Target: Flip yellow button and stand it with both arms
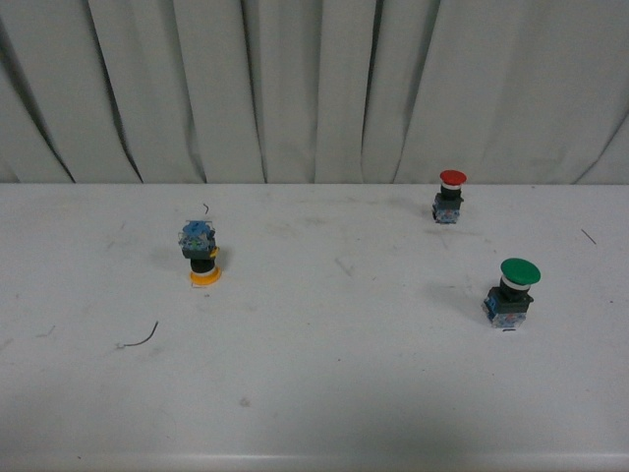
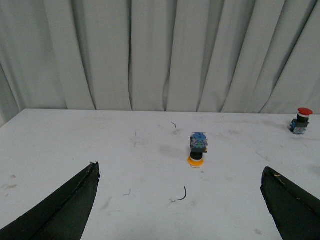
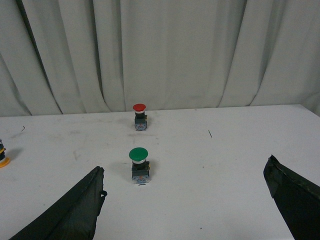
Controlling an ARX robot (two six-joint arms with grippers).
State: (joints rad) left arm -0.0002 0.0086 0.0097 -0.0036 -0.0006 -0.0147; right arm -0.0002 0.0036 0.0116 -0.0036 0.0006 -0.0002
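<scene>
The yellow button (image 1: pixel 202 255) stands upside down on the white table, its yellow cap on the surface and its blue-grey block on top. The left wrist view shows it (image 2: pixel 197 150) ahead of my open left gripper (image 2: pixel 180 187), well beyond the fingertips. In the right wrist view only its yellow cap edge (image 3: pixel 3 159) peeks in at the picture's border. My right gripper (image 3: pixel 185 187) is open with nothing between its fingers. Neither arm appears in the front view.
A red-capped button (image 1: pixel 450 196) stands upright at the back right, and a green-capped button (image 1: pixel 513 291) stands upright nearer on the right. A thin dark wire scrap (image 1: pixel 141 337) lies in front of the yellow button. A grey curtain (image 1: pixel 314 88) hangs behind the table.
</scene>
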